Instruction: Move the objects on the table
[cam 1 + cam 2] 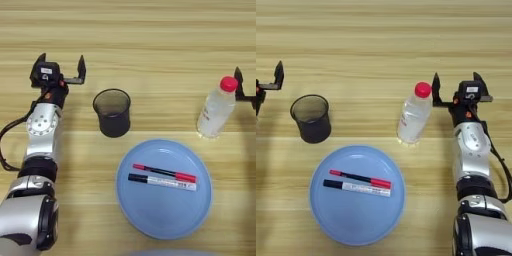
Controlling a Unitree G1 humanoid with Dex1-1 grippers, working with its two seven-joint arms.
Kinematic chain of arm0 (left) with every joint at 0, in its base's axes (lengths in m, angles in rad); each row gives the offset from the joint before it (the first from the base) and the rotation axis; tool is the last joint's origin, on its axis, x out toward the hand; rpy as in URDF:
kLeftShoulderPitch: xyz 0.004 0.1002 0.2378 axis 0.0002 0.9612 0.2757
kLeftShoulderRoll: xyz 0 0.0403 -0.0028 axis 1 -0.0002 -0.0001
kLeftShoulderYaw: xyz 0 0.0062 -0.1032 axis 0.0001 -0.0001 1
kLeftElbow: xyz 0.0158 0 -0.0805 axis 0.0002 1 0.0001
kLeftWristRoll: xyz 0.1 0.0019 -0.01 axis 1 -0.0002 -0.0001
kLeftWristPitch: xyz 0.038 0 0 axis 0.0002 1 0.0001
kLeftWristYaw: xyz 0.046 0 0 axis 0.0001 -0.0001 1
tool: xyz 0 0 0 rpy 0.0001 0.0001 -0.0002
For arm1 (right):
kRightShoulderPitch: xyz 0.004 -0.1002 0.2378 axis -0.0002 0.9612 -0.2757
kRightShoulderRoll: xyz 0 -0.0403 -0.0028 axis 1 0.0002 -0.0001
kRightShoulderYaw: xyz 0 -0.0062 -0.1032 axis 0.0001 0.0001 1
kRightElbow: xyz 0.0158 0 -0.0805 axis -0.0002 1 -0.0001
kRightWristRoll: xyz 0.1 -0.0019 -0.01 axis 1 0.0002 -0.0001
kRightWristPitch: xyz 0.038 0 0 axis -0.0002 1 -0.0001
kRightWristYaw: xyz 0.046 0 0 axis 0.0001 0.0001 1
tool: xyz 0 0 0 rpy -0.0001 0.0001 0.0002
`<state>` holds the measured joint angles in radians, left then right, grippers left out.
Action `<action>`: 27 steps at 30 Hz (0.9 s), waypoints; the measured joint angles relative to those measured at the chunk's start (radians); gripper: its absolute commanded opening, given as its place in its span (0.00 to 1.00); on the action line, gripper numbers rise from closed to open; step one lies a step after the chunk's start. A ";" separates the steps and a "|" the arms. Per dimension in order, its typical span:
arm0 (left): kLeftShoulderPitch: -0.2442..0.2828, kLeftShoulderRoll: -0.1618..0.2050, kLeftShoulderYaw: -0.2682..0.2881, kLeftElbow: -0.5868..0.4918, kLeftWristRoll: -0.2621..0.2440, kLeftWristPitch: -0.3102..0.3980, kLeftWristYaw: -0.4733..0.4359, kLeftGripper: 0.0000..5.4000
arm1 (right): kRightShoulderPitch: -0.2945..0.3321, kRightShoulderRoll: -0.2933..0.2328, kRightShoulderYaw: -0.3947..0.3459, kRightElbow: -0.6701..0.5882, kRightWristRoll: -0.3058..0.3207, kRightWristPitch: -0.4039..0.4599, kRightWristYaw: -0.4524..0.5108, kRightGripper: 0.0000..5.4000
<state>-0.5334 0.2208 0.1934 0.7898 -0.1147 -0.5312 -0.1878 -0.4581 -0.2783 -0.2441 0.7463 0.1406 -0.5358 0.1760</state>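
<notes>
Markers [162, 177] resting on blue plate [150, 220], cup [112, 112] and bottle [414, 116] upright, left gripper [60, 66] and right gripper [456, 84] spread apart, flanking, seemingly poised to grab.

Your table [150, 35] held a cup, a bottle, and a plate with two markers.

You had the dark, see-through cup [112, 112] upright at left, and the clear bottle [216, 107] with its red cap standing at right, well apart from it. Nearer you, between them, the round light-blue plate [165, 210] lay flat, with the red-and-black marker [164, 172] and the black-and-white marker [162, 182] lying side by side on it.
</notes>
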 measured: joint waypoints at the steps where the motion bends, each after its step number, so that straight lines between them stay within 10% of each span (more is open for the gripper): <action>1: 0.008 0.000 -0.004 -0.006 0.000 -0.009 -0.015 1.00 | 0.000 0.000 0.001 -0.004 -0.001 0.000 -0.001 1.00; 27: 0.167 -0.003 -0.034 -0.231 -0.002 0.016 -0.051 1.00 | 0.095 -0.035 0.004 -0.419 -0.008 0.085 -0.010 1.00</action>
<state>-0.3661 0.2176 0.1595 0.5588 -0.1164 -0.5154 -0.2392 -0.3629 -0.3133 -0.2405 0.3276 0.1330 -0.4503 0.1655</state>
